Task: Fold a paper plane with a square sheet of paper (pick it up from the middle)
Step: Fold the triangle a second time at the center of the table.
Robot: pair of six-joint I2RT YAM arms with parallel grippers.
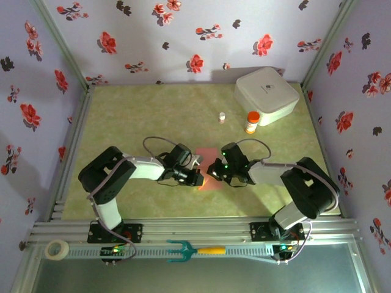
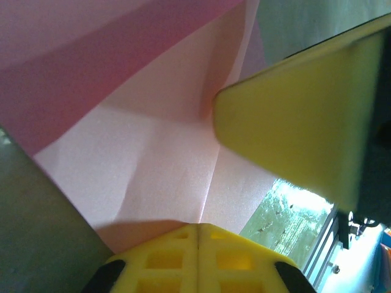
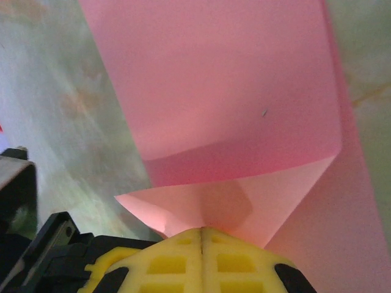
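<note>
on the surface [image 1: 146, 116], we clenched left gripper [image 2: 198, 235] and right gripper [image 3: 201, 235] jaws on the creased salmon-pink square sheet of paper [image 1: 208, 155].

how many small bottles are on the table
2: a tiny white bottle stands beyond the pink paper; a larger orange bottle to its right, next to the white box. The arms could hide more.

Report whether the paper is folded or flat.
Partly folded: the right wrist view shows a flap of the paper turned over onto the rest; the left wrist view shows creases.
</note>
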